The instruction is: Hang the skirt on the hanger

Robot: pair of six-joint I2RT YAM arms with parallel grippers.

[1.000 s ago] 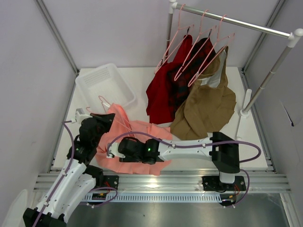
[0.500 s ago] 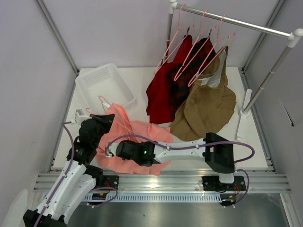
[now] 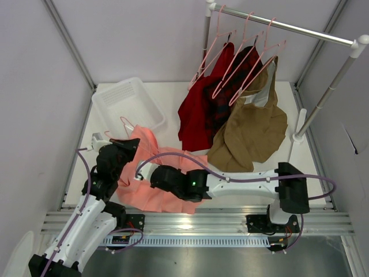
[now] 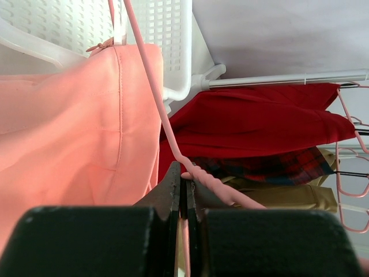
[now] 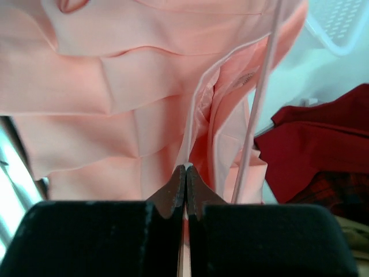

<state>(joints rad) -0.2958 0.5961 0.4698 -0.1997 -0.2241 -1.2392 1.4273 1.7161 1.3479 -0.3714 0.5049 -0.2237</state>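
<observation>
The salmon-pink skirt (image 3: 154,199) lies crumpled on the table's near left, under both grippers. The thin pale-pink hanger (image 3: 128,126) rests on the skirt's far end, one shoulder toward the basket. My left gripper (image 3: 123,148) is shut on the hanger's wire (image 4: 154,95) near the twisted neck, with the skirt (image 4: 69,127) spread to its left. My right gripper (image 3: 140,172) is shut on a pale hemmed edge of the skirt (image 5: 86,115). In the right wrist view its tips (image 5: 185,168) pinch that edge, and the hanger's wire (image 5: 259,104) runs just to the right.
A white slotted basket (image 3: 127,104) sits at the back left, close behind the hanger. A silver rail (image 3: 288,26) at the back right carries a dark red garment (image 3: 199,115) and a tan-brown garment (image 3: 253,130) on pink hangers (image 3: 230,57). The rail's white post base (image 3: 300,124) stands at the right.
My right gripper has closed on the skirt's edge and shifted a little away from the near edge, its elbow swinging right. The left arm has not moved.
</observation>
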